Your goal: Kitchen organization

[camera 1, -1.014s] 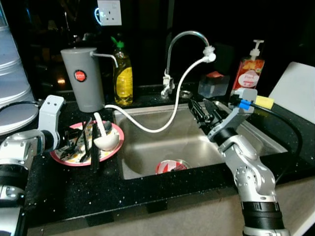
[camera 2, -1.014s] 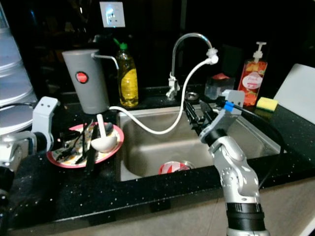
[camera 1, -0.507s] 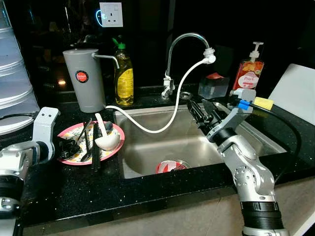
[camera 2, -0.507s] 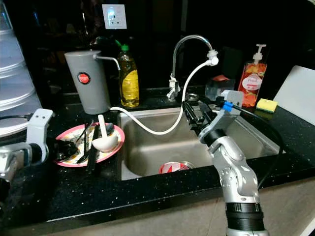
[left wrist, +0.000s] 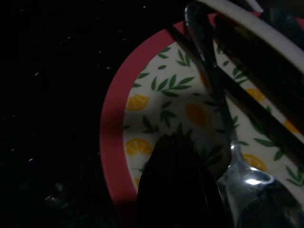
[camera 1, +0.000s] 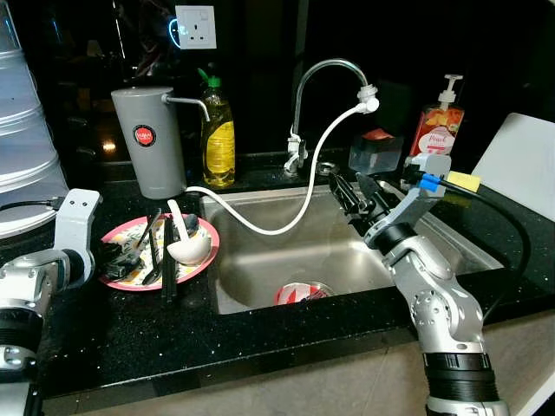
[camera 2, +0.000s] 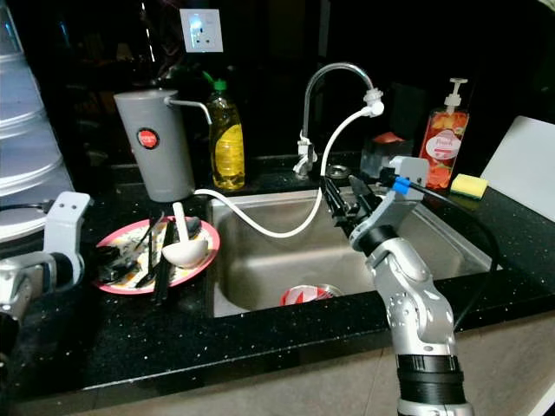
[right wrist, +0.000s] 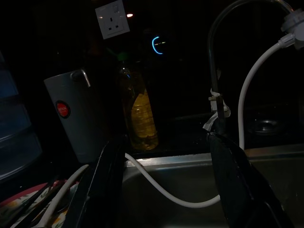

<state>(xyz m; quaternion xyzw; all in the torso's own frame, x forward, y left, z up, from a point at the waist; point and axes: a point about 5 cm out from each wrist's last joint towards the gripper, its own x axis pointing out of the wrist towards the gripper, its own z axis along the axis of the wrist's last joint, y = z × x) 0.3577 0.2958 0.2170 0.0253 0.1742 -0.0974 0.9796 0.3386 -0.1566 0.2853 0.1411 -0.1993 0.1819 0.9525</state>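
Two grippers were in play. Head views: left gripper (camera 1: 111, 256) sat low at the near-left edge of the pink-rimmed lemon plate (camera 1: 201, 256), which lay on the black counter (camera 1: 130, 338) left of the sink (camera 1: 321, 251) and carried a white ladle (camera 1: 186, 244) and dark utensils. Right gripper (camera 1: 357, 198) hovered over the sink, fingers spread, empty.

Left wrist view: fingers (left wrist: 178, 185) looked pressed together over the plate's rim, beside a steel spoon (left wrist: 247, 183); nothing visibly held.

Right wrist view: the parted fingers (right wrist: 237, 180) framed the white hose (right wrist: 161, 187).

Judgement: cutlery pickup stage; next move calls for opening over one utensil.
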